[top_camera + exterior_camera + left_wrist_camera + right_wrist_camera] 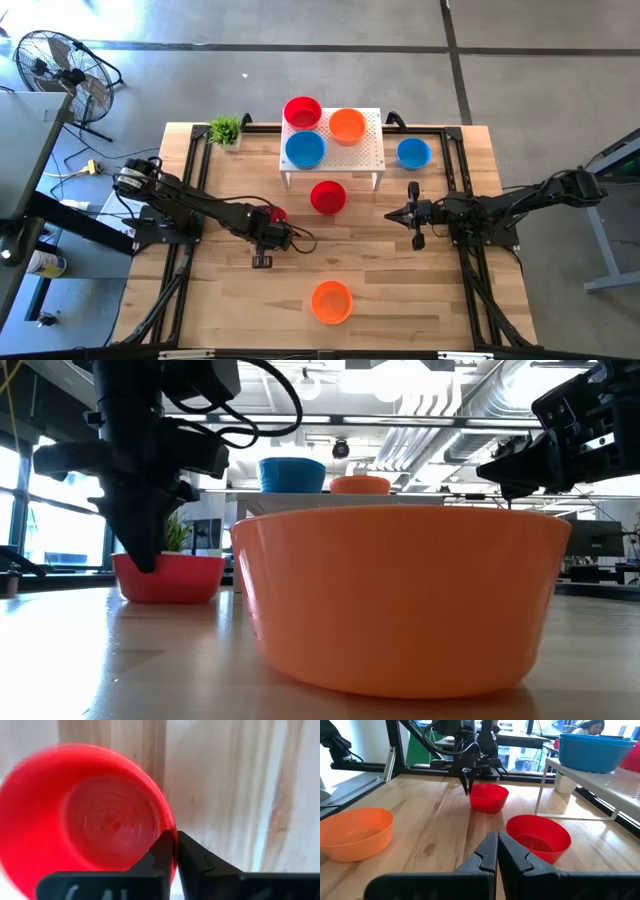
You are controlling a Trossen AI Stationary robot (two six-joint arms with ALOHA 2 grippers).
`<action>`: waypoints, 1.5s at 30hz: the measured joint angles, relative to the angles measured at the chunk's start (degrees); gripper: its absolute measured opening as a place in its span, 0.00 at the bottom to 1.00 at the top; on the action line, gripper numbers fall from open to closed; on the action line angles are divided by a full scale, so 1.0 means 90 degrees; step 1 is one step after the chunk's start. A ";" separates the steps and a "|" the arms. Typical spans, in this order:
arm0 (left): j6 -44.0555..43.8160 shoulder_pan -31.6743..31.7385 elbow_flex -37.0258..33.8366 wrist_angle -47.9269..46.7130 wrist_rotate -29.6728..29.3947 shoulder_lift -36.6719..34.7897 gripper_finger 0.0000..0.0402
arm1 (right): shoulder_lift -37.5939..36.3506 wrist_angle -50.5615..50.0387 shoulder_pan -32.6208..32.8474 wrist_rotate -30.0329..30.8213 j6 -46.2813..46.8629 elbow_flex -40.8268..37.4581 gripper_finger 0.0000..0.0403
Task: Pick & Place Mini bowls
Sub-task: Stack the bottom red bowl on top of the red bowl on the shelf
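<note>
Left wrist view: we see our left gripper [175, 851] pinched on the rim of a red mini bowl [85, 815], which sits on the wooden table [400, 290] at its left-centre. Our right gripper [414, 216] hangs closed and empty to the right. Another red bowl [328, 196] sits just in front of the white stand [365, 150].

Left gripper [272, 226] sits low over the table [400, 290], jaws pinched on the rim of a red bowl [90, 815]. Toward the right gripper [412, 216], a second red bowl [328, 197] blocks part of the gap; bare wood elsewhere. Beyond it the white stand [365, 150] bars passage, clearance under it probably tight. Nearer the table's front edge, only an orange bowl [332, 301] interrupts open board.
</note>
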 joint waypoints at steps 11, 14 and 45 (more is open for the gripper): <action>0.0035 -0.0004 0.1098 -0.1793 -0.0116 -0.0661 0.01 | 0.0002 -0.0056 0.0000 0.0001 -0.0003 0.0000 0.00; 0.0047 -0.0002 0.1628 -0.2343 -0.0530 -0.1014 0.01 | 0.0000 -0.0086 0.0000 0.0001 -0.0005 0.0000 0.00; 0.3842 0.4813 0.6091 -0.1160 0.0038 0.0707 0.00 | -0.0010 0.0348 0.0002 0.0283 -0.0613 0.0000 0.00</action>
